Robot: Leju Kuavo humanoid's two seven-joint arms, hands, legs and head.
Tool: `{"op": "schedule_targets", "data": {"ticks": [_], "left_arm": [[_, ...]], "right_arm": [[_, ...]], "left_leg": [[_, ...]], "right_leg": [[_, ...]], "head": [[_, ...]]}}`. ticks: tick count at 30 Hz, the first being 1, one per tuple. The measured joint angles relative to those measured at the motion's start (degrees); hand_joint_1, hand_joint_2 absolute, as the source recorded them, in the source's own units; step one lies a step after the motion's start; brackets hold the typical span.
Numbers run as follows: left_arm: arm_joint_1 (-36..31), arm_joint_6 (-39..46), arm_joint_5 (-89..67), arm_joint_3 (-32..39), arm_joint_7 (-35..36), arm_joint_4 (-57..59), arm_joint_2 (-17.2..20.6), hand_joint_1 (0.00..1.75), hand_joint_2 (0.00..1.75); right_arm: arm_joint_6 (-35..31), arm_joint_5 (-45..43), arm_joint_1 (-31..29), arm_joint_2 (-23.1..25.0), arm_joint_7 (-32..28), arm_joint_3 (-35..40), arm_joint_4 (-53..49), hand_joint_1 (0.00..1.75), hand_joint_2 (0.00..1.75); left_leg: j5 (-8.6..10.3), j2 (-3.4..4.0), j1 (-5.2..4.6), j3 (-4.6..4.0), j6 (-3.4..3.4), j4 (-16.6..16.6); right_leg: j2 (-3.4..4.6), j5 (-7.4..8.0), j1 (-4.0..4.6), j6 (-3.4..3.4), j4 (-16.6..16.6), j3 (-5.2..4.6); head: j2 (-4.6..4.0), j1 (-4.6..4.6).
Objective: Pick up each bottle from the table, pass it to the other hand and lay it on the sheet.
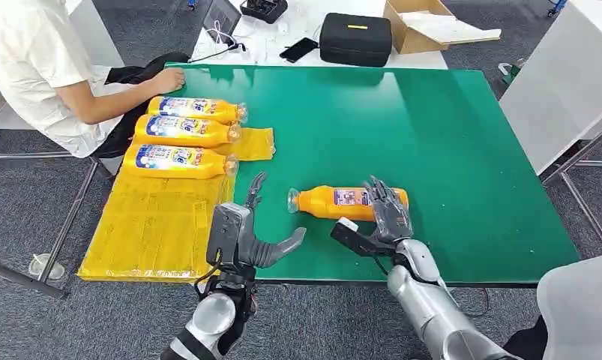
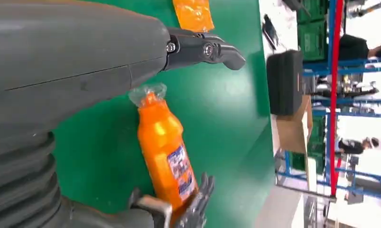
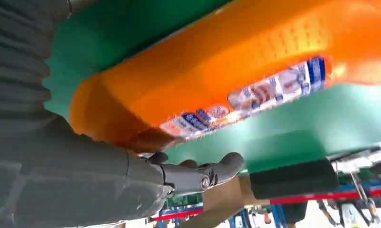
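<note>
An orange bottle (image 1: 335,202) (image 2: 167,152) (image 3: 236,71) lies on its side on the green table (image 1: 402,127), cap towards my left. My right hand (image 1: 387,214) (image 3: 107,180) lies over its base end. The fingers rest on top of the bottle and the thumb stands apart on the near side. My left hand (image 1: 253,232) (image 2: 74,71) hovers near the cap with fingers spread, holding nothing. Three more orange bottles (image 1: 196,109) (image 1: 185,130) (image 1: 179,160) lie side by side on the yellow sheet (image 1: 155,225) at the table's left end.
A person sits at the far left with a hand (image 1: 166,79) on the table corner. Behind the table are a black case (image 1: 354,37), a cardboard box (image 1: 425,26) and a phone (image 1: 298,49). A white table (image 1: 560,82) stands to the right.
</note>
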Motion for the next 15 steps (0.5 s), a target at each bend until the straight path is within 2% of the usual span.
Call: {"op": "schedule_targets", "data": {"ticks": [6, 11, 14, 15], "left_arm": [[-0.60, -0.72, -0.02, -0.68, 1.42, 0.04, -0.07, 0.00, 1.75], [-0.70, -0.98, -0.09, -0.85, 2.56, 0.15, -0.07, 0.00, 1.75], [-0.70, -1.35, -0.09, -0.85, 2.93, 0.15, -0.07, 0.00, 1.75], [-0.70, -1.53, -0.09, -0.83, 2.95, 0.15, -0.07, 0.00, 1.75]], "right_arm": [[2.98, 2.69, -2.73, -0.13, 4.93, 1.16, 2.17, 0.00, 1.75], [3.93, 6.78, -4.16, -0.39, 12.96, 2.27, 3.30, 0.00, 1.75], [5.20, 6.91, -4.69, -0.61, 14.56, 2.30, 3.56, 0.00, 1.75], [5.44, 6.84, -4.81, -0.66, 14.56, 2.30, 3.65, 0.12, 1.75]], "left_leg": [[0.01, 0.01, 0.00, 0.02, 0.00, 0.01], [0.01, 0.00, 0.00, 0.02, 0.00, 0.01], [0.00, 0.00, 0.00, 0.02, 0.00, 0.01], [0.01, 0.00, 0.00, 0.02, 0.00, 0.01]], "right_leg": [[0.00, 0.00, 0.00, 0.00, 0.00, 0.00], [0.00, 0.00, 0.00, 0.00, 0.00, 0.00], [0.00, 0.00, 0.00, 0.00, 0.00, 0.00], [0.00, 0.00, 0.00, 0.00, 0.00, 0.00]], "head": [[0.02, 0.00], [0.00, 0.00], [0.00, 0.00], [0.00, 0.00]]}}
